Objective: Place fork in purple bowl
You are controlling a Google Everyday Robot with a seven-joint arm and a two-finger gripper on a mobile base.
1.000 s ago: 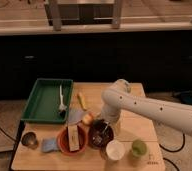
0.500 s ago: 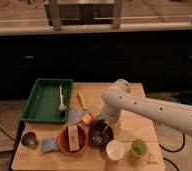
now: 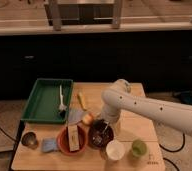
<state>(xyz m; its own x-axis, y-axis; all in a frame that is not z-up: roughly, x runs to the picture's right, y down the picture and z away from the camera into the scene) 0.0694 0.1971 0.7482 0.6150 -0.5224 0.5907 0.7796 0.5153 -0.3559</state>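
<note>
Over the front-right part of the desk (image 3: 134,127) the white arm (image 3: 154,107) bends down so the gripper (image 3: 105,127) sits right above the purple bowl (image 3: 100,135), likely after letting the fork fall inside. Fingers: hidden by the wrist and the bowl's dark gloss, so how far apart they are, or whether they grip anything, can't be told. Fork (image 3: 103,134): a thin pale sliver slants inside the bowl, upper end toward the gripper; it looks like the fork is in or partly in the bowl, but contact with the bottom is unclear. If so, the task is near its end.

Rest of layout:
- green tray (image 3: 39,100) at the left edge, holding a longer white utensil (image 3: 61,98), not the target.
- orange bowl (image 3: 71,140) just left of the purple one, with a tan box-like item (image 3: 73,137) standing in it.
- white cup (image 3: 115,149) and green cup (image 3: 138,148) along the front edge, right of the bowls, close enough to be knocked on the way out.
- small metal cup (image 3: 29,139) at the front-left corner, blue cloth (image 3: 49,145) beside it.
- yellow item (image 3: 82,100) and a round fruit (image 3: 88,119) mid-desk, behind the bowls.
</note>
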